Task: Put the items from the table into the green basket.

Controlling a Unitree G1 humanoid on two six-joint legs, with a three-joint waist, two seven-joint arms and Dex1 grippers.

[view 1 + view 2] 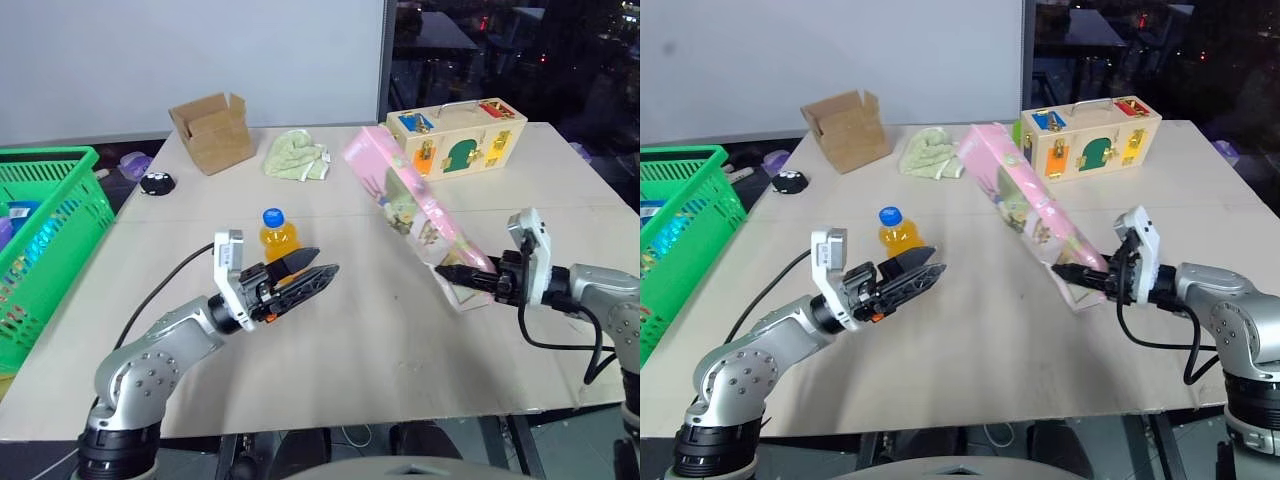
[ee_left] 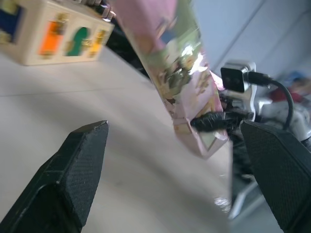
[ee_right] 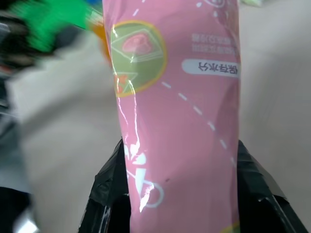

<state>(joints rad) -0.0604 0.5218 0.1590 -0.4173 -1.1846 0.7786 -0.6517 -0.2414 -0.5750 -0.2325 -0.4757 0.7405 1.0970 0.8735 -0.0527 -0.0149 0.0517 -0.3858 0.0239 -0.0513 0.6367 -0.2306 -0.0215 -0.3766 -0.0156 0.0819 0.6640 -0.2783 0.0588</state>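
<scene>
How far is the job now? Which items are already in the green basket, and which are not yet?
Neither task item is in the green basket yet. In hand: the right end effector is shut on the pink carton's lower end, the carton tilted above the table. Left: the orange drink bottle stands on the table, beyond the open left end effector. Both must go in.

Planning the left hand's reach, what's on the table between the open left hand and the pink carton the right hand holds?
Bare table in the left eye view: nothing lies between left hand and pink carton.
</scene>
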